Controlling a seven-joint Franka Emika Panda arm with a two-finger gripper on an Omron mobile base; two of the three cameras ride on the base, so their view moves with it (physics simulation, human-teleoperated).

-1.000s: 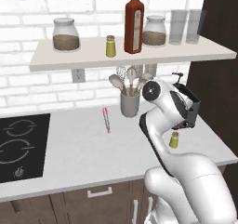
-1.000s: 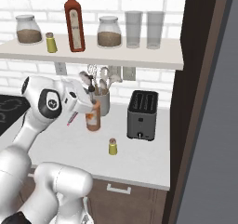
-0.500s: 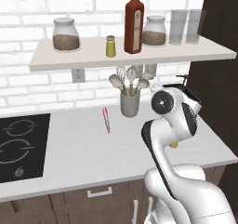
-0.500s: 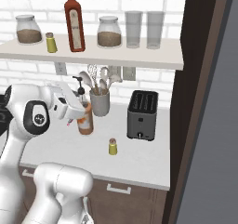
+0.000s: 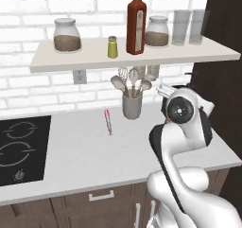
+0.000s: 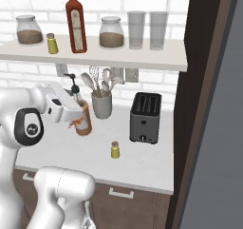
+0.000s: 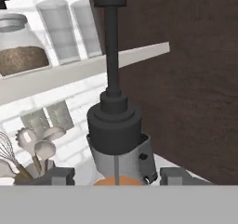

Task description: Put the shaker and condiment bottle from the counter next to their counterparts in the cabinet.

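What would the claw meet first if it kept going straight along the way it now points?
The claw already holds the condiment bottle. Beyond it, the hand view looks toward the dark wood panel and the white shelf's end; probably the panel first, though depth is unclear.

The white arm is rising from the base and folding back at the elbow, with the forearm sloping up from the elbow to the wrist. In the right base view the wrist is pointing sideways and the gripper [image 6: 78, 115] is sitting at about chest height above the counter. Its jaws are standing partly apart and are clamping the condiment bottle [image 6: 83, 121], which is hanging upright, clear of the counter. In the hand view the two dark fingertips [image 7: 55, 175] are flanking the bottle's neck.
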